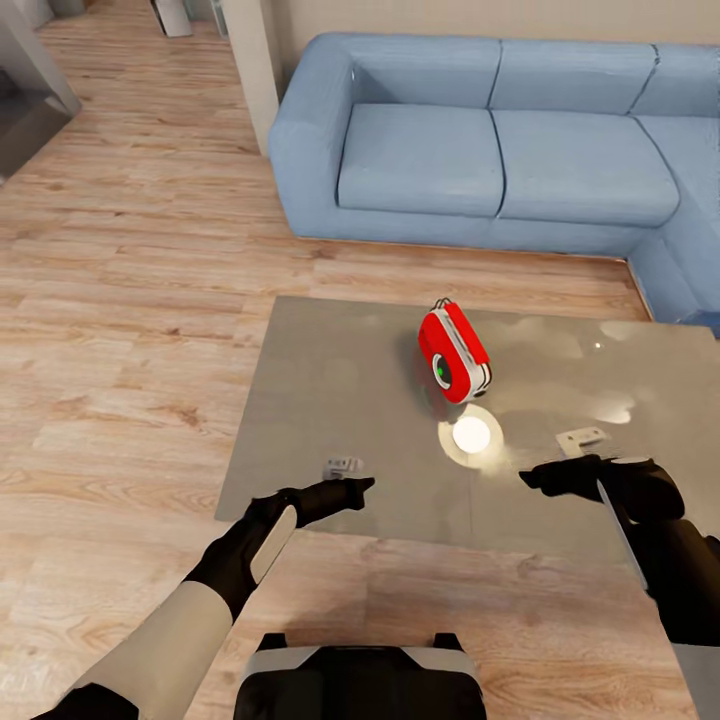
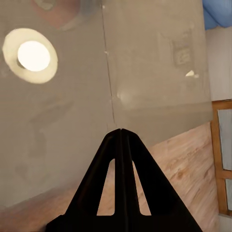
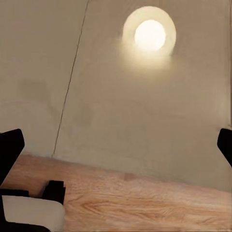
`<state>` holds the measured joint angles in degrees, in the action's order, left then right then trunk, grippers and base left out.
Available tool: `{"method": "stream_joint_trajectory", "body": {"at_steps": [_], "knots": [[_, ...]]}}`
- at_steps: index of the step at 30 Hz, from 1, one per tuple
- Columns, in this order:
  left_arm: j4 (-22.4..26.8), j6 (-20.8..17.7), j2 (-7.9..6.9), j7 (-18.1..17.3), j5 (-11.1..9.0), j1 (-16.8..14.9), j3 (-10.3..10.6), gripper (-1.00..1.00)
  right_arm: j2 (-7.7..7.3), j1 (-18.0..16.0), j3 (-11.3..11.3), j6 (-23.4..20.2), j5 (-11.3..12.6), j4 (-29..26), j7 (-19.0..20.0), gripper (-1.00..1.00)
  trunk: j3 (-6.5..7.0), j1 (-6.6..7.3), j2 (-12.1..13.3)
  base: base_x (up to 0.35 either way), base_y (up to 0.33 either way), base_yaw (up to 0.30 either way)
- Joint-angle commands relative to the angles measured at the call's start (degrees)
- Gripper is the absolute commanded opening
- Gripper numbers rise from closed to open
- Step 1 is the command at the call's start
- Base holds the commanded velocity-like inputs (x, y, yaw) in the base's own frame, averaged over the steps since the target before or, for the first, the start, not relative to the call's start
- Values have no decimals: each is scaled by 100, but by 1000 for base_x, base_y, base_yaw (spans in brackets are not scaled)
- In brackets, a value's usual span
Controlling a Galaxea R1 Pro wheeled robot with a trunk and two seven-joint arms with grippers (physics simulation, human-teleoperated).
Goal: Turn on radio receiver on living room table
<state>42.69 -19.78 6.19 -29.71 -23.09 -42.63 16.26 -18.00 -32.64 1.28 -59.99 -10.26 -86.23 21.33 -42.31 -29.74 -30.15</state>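
Radio receiver (image 1: 454,352) on glossy table (image 1: 330,400)

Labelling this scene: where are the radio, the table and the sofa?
radio receiver (image 1: 453,352), head view, red body.
table (image 1: 320,420), head view, bare glossy top.
sofa (image 1: 420,160), head view, left seat cushion.

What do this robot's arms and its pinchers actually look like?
Both arms are black near the wrist with light panels; the left forearm is beige. The left gripper has slim black fingers, triangular with slots. The right gripper is also black, its fingertips blocky.
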Motion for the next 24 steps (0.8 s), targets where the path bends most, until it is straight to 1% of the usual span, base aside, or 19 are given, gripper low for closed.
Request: {"method": "stream_joint_trajectory", "body": {"at_steps": [1,3,7,9,15,16,20,21,24], "knots": [[0,0,-10,-2,-1,0,0,-100,0,23,43,-1,5,-2,2,100,9,0,0,0,0,0],[2,-12,-41,-7,-2,0,0,-100,-1,132,228,-1,-8,-4,10,100,28,0,0,0,0,0],[-5,-35,-47,-5,-9,0,0,-100,-1,317,268,-1,-11,-8,9,100,64,0,0,0,0,0],[-23,-52,-57,-1,-1,0,0,-100,-1,421,275,87,-26,-4,-2,100,82,0,0,0,0,0],[-50,-64,-81,0,5,0,1,-100,-1,467,295,117,-79,0,-14,100,136,0,0,0,0,0],[-53,-63,-168,0,14,0,3,-100,-2,611,610,237,-147,6,-9,100,145,0,0,0,0,0],[-24,-44,-319,0,15,15,23,-100,-8,829,720,321,-164,7,-10,100,182,0,0,0,0,0],[-10,-42,-462,-3,9,41,33,-100,-34,950,744,415,-197,9,-8,100,191,0,0,0,0,0],[-7,-52,-515,-7,7,88,61,-100,-40,1082,762,514,-327,9,-8,100,218,0,0,0,0,0]]}}
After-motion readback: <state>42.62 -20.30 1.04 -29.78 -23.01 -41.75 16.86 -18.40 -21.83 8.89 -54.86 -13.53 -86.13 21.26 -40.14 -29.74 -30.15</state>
